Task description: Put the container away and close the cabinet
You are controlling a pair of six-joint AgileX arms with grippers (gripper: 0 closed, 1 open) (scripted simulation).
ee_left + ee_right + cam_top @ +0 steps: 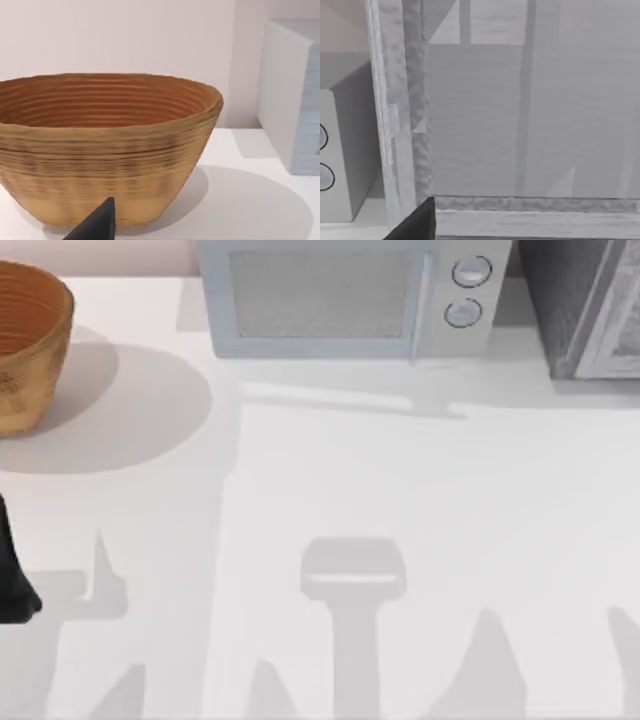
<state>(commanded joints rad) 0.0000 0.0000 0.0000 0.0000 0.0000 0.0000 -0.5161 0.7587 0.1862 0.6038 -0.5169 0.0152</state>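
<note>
The white surface point(400, 490) carries three things along its far edge. At the far right corner stands the grey cabinet point(585, 305), cut off by the frame; in the right wrist view its speckled frame and pale front panel point(530, 115) stand close ahead, with the microwave's side and knobs just beside them. The white microwave point(350, 295) sits at the middle of the far edge, door shut, two round knobs on its right part. The container, a woven brown basket point(25, 345), stands upright at the far left corner, well apart from the cabinet; the left wrist view faces its ribbed wall point(105, 165) from near. The left tool point(12, 575) is a dark shape at the left edge, nearer than the basket; whether its fingers are spread cannot be told. A dark fingertip point(417, 222) of the right tool shows before the cabinet.
</note>
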